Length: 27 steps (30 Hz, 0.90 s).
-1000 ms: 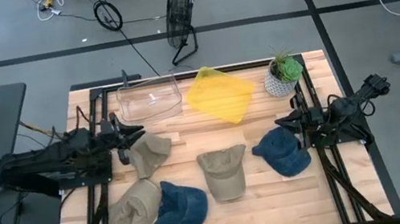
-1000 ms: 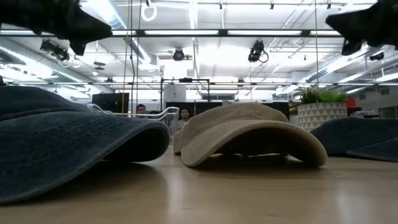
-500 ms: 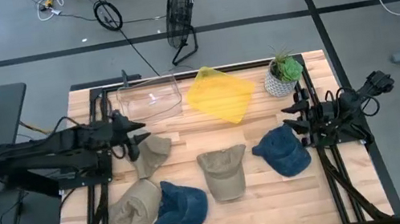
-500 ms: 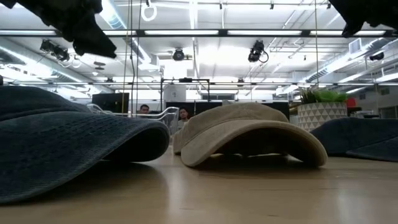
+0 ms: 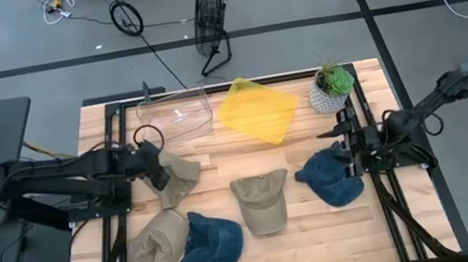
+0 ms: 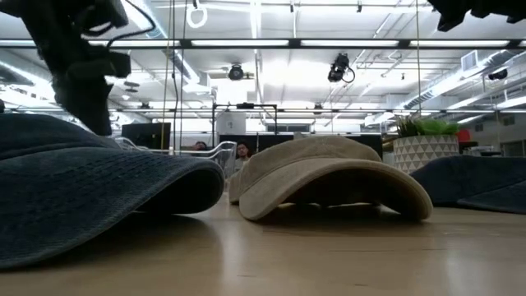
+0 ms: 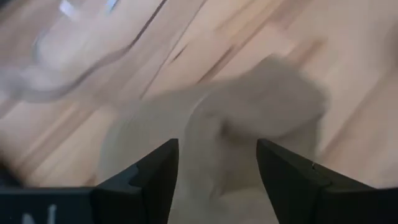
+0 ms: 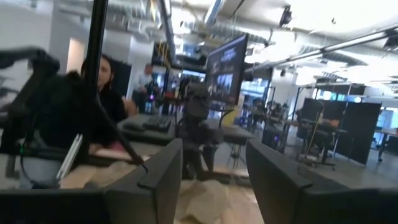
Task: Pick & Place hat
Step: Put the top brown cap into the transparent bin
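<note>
High view first, from the left edge of the table: the left gripper sits at the end of its arm over the near end of a tan hat that lies crumpled on the wooden table, just in front of a clear plastic bin. The left wrist view looks down between the two dark fingers, which stand spread wide with the tan hat below them and nothing held; whether they touch the fabric cannot be told. Nearer the front edge lie a second tan hat and, touching it, a dark blue hat. At the middle of the table rests a third tan hat, brim toward the front. Behind it, a yellow sheet lies flat next to the bin. Farther right, a small potted plant stands at the back corner. Another dark blue hat lies in front of the plant, and the right gripper hangs at its rear edge, raised off the table. The right wrist view shows its fingers parted and empty, pointing out level into the room, where a seated person appears behind a desk.
</note>
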Tool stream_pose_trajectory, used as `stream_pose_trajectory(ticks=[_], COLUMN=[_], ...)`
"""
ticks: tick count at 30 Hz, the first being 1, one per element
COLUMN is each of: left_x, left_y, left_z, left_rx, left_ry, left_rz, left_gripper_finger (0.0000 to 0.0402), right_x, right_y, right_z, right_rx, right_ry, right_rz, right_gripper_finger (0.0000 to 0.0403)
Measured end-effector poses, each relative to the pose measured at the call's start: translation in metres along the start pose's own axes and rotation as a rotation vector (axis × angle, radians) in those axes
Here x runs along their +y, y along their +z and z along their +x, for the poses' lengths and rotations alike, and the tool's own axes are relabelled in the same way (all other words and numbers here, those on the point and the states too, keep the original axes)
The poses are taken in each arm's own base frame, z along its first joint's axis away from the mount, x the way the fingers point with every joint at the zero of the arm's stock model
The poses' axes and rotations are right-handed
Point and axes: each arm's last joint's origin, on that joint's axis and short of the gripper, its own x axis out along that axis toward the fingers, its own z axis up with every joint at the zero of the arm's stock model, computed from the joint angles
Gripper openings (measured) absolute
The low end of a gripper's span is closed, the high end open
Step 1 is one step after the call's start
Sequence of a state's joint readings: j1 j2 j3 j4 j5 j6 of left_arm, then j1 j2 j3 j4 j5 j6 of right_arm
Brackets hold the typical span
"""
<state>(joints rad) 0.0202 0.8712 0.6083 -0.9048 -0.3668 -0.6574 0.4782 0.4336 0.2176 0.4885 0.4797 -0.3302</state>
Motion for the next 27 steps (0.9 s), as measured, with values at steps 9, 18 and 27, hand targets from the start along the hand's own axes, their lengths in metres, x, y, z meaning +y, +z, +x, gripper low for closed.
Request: stream_pose_trajectory(ticks=[9,18,27], left_x=[-0.013,-0.027,-0.038], left_y=[-0.004,-0.01,-0.014], left_z=[0.018,0.04,0.054], left_rx=[0.083,0.153,0.177], left_ry=[0.098,0.219,0.252], left_rz=[-0.001,-0.022,-0.055], left_gripper_finger=[0.0213,0.0208,0.0031], right_x=[0.008,0.009,0.01], right_y=[-0.01,-0.012,-0.016], right_z=[0.008,0.009,0.008], right_rx=[0.071,0.093,0.123], right_ry=[0.021,0.028,0.038], right_rz=[-0.005,-0.017,-0.034], right_gripper_finger=[0.0181,0.0181,0.0181])
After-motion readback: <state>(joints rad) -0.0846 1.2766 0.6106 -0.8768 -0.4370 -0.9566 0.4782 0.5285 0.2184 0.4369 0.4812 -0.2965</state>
